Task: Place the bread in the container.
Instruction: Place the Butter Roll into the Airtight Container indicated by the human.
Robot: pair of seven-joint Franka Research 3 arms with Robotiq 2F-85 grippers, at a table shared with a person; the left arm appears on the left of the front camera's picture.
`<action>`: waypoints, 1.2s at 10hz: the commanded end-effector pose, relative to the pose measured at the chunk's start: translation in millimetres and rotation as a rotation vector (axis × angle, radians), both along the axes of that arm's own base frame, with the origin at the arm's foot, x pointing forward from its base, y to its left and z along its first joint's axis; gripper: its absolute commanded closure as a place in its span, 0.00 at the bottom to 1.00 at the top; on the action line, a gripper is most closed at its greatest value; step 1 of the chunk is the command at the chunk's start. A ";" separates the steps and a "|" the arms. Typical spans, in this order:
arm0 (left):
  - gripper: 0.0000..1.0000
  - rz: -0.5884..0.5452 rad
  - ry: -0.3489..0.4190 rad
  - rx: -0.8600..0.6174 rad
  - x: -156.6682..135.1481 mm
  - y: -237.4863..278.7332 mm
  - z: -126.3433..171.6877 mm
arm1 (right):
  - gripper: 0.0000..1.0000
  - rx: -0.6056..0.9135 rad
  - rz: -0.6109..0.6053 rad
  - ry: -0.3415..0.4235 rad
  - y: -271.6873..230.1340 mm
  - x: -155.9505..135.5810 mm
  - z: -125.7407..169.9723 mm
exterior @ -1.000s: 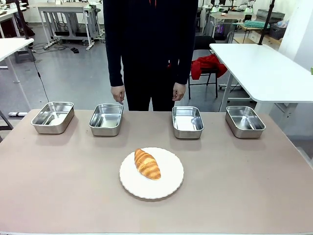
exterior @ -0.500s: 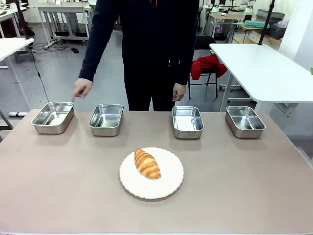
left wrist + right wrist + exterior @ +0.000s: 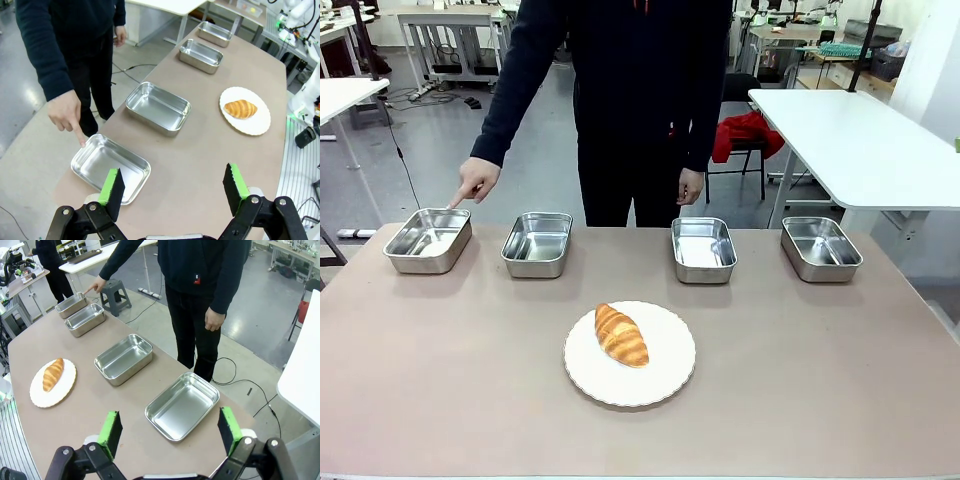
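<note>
Bread (image 3: pixel 621 335) sits on white plate (image 3: pixel 666 352) mid-worktop (image 3: pixel 820 380), well apart from far-left container (image 3: pixel 420 262), which the person's hand (image 3: pixel 475 181) points into; left claw (image 3: pixel 172 182) and right claw (image 3: pixel 168 427) both released, empty.

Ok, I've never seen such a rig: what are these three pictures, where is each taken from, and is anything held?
It is a two-armed robot at a table, with a person standing opposite. The front picture looks across the table from the robot's side. The other two come from cameras on the robot's wrists: the black fingers with green pads are the left tool and the right tool, both open, holding nothing. Four shiny steel pans stand in a row at the far side; nearer the robot a croissant lies on a white plate. The person's hand points at the pan at the robot's far left.
</note>
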State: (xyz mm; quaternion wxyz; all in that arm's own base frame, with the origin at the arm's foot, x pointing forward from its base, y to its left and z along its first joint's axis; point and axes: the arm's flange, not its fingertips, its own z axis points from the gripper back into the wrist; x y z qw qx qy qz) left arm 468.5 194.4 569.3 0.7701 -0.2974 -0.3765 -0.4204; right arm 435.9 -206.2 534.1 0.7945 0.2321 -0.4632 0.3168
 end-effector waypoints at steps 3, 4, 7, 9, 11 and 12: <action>0.00 -0.014 -0.011 -0.004 -1.3 -0.1 1.8 | 0.00 -0.008 0.009 -0.002 0.3 -0.6 1.0; 0.00 -0.014 -0.011 -0.004 -1.3 -0.1 1.8 | 0.00 -0.008 0.009 -0.002 0.3 -0.6 1.0; 0.00 -0.014 -0.011 -0.004 -1.3 -0.1 1.8 | 0.00 -0.008 0.009 -0.002 0.3 -0.6 1.0; 0.00 -0.014 -0.011 -0.004 -1.3 -0.1 1.8 | 0.00 -0.008 0.009 -0.002 0.3 -0.6 1.0; 0.00 -0.014 -0.011 -0.004 -1.3 -0.1 1.8 | 0.00 -0.008 0.009 -0.002 0.3 -0.6 1.0; 0.00 -0.014 -0.011 -0.004 -1.3 -0.1 1.8 | 0.00 -0.008 0.009 -0.002 0.3 -0.6 1.0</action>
